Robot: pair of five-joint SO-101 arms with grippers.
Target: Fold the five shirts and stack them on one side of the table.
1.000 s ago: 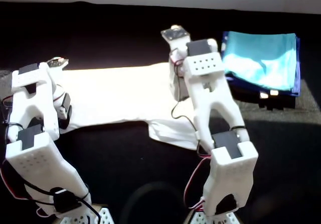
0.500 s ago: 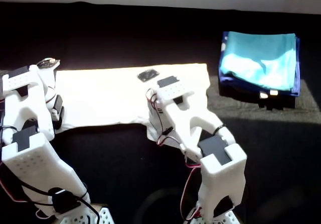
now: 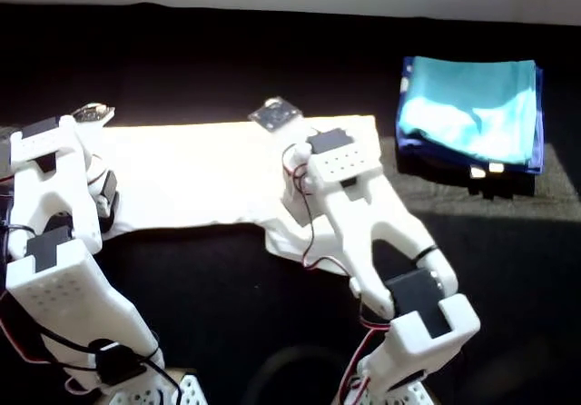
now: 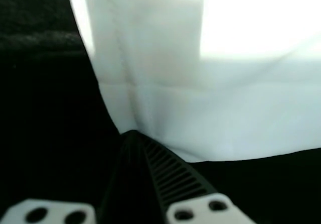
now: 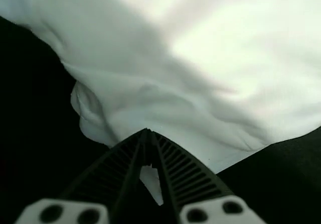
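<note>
A white shirt (image 3: 200, 173) lies spread flat across the black table (image 3: 182, 69), one sleeve (image 3: 290, 242) sticking out toward the front. My left arm (image 3: 54, 178) stands at the shirt's left end. Its gripper (image 4: 133, 134) is shut on the shirt's edge (image 4: 165, 128), and a crease runs up from the tips. My right arm (image 3: 349, 173) leans over the shirt's right part. The right gripper (image 5: 146, 132) is shut and empty above the white shirt (image 5: 150, 98) near its front edge, with cloth showing between the fingers.
A stack of folded shirts sits at the back right: a turquoise one (image 3: 472, 105) on top, dark blue ones (image 3: 454, 164) under it. Bare black table lies behind the white shirt and in front between the arms.
My right arm, stretched past the shirt's back edge a second ago, pulled back over the shirt's right part and then edged slightly outward. The left arm shifted a little to the left.
</note>
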